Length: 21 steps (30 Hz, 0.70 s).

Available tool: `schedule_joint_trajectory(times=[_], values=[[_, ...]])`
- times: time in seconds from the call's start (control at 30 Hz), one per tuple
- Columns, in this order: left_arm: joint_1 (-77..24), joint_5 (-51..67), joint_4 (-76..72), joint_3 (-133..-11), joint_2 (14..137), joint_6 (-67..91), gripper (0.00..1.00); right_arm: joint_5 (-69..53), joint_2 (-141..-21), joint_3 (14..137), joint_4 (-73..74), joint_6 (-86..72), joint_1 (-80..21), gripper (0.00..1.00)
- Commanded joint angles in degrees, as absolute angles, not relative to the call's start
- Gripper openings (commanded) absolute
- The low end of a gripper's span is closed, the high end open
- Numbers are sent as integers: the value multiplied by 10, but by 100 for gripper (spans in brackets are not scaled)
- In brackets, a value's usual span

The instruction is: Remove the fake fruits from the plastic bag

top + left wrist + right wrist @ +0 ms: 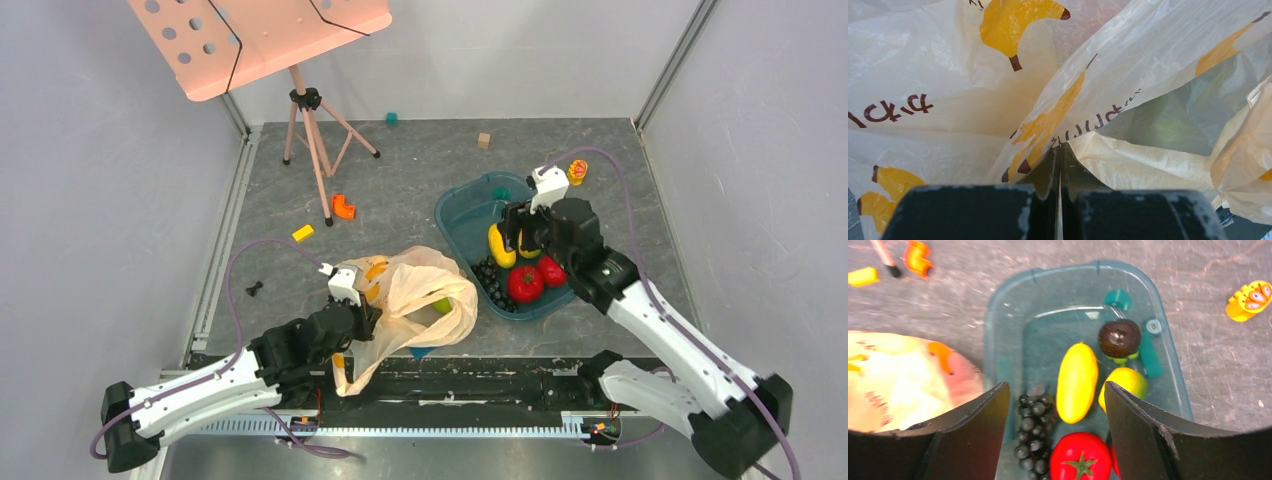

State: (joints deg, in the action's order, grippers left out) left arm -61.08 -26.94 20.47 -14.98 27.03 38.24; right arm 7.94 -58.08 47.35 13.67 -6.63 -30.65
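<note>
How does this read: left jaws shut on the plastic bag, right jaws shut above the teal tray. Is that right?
One error: the right jaws are open, not shut. The right wrist view shows them spread wide above the teal tray. The left jaws are indeed shut on the plastic bag.

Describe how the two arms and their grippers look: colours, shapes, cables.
The left arm and right arm have white shells between chunky black joints. A lilac cable loops from each. The left gripper and right gripper have broad matt-black fingers, scuffed pale at the edges, with a white camera block on each wrist.
</note>
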Motion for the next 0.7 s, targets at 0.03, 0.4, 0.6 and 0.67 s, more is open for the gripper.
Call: schedule_joint_trajectory(times=[0.03, 0.4, 0.6, 0.67], values=[[-607, -287, 188, -159, 272, 371, 2, 98, -516, 492, 184, -107, -383, 70], [-607, -288, 191, -160, 276, 375, 2, 360, -638, 670, 240, -140, -805, 64], [-607, -287, 191, -160, 276, 375, 2, 363, -714, 697, 239, -182, -937, 53], [-607, -287, 190, -160, 276, 374, 2, 348, -726, 675, 230, -202, -951, 48]])
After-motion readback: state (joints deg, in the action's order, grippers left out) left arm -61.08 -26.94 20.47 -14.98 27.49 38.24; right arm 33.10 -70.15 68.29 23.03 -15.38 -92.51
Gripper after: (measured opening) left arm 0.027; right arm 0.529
